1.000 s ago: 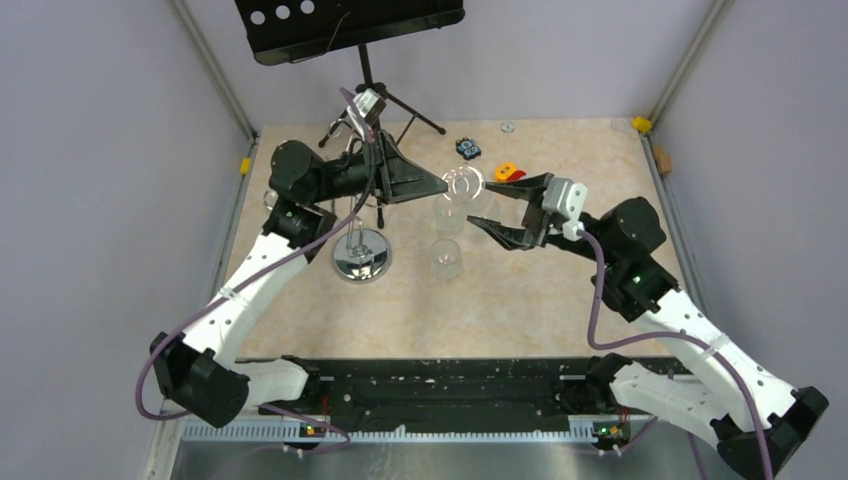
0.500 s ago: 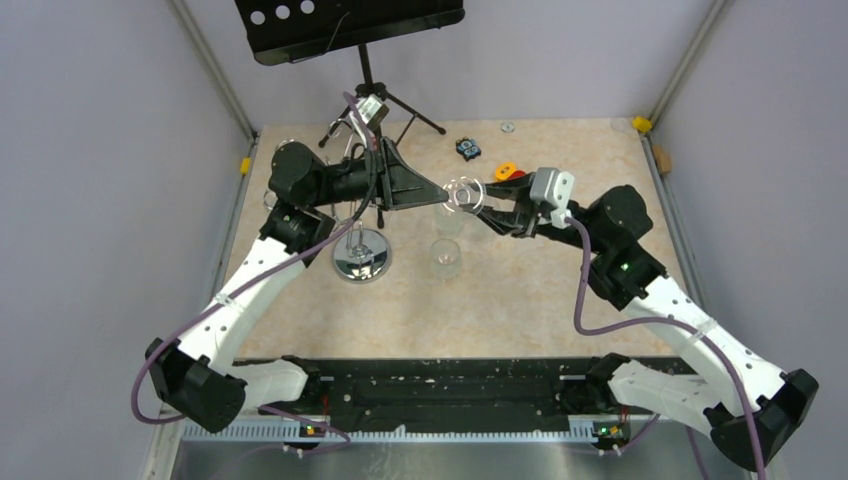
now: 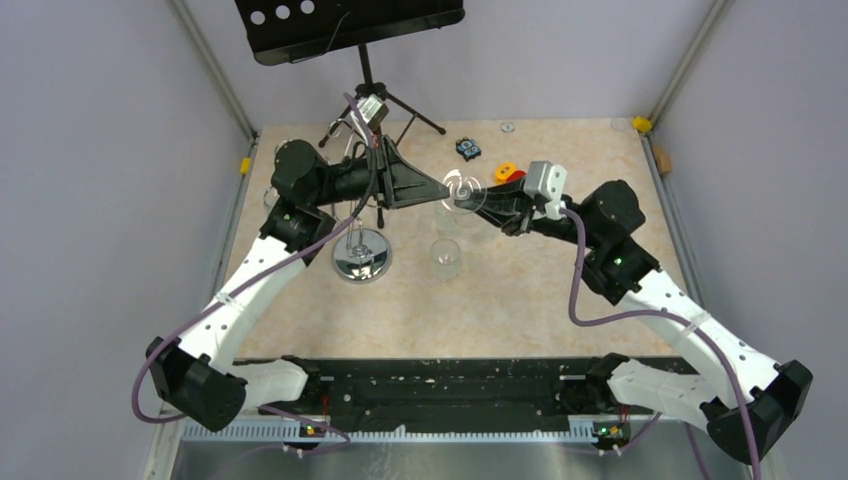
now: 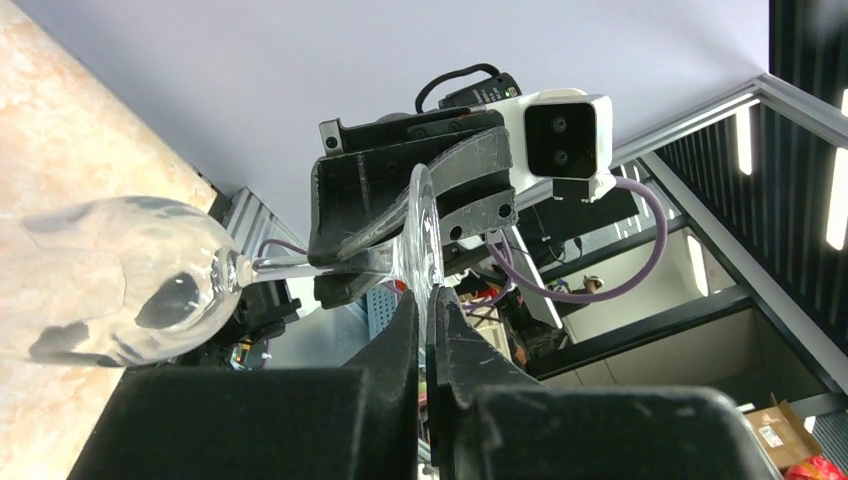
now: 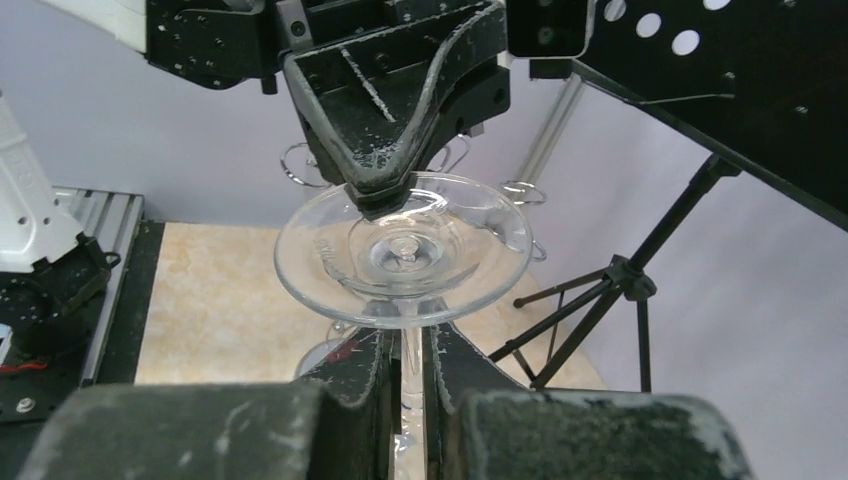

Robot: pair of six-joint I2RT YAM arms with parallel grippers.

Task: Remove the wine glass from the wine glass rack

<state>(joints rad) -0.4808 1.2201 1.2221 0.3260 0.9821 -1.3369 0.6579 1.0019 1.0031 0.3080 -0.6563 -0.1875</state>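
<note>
The wine glass (image 3: 462, 190) hangs upside down in mid-air, right of the wine glass rack (image 3: 361, 262), a chrome stand with a round mirrored base. My left gripper (image 3: 443, 190) is shut on the rim of the glass's foot (image 4: 424, 225), which shows edge-on between its fingers (image 4: 405, 330). The stem (image 4: 290, 265) runs left to the bowl (image 4: 130, 280). My right gripper (image 3: 476, 204) is shut on the stem (image 5: 410, 365) just under the foot (image 5: 402, 250). In the right wrist view my left gripper (image 5: 385, 195) pinches the foot's far rim, with the rack's loop arms (image 5: 300, 160) behind it.
A black music stand (image 3: 350, 25) on a tripod (image 5: 620, 280) stands at the back. Another clear glass (image 3: 446, 256) stands on the table below the grippers. Small items lie at the back: an orange-red piece (image 3: 508, 171), a dark blue piece (image 3: 467, 148), a washer (image 3: 508, 127).
My right gripper moved left to the glass and closed on its stem. The left gripper kept its hold on the foot, almost still.
</note>
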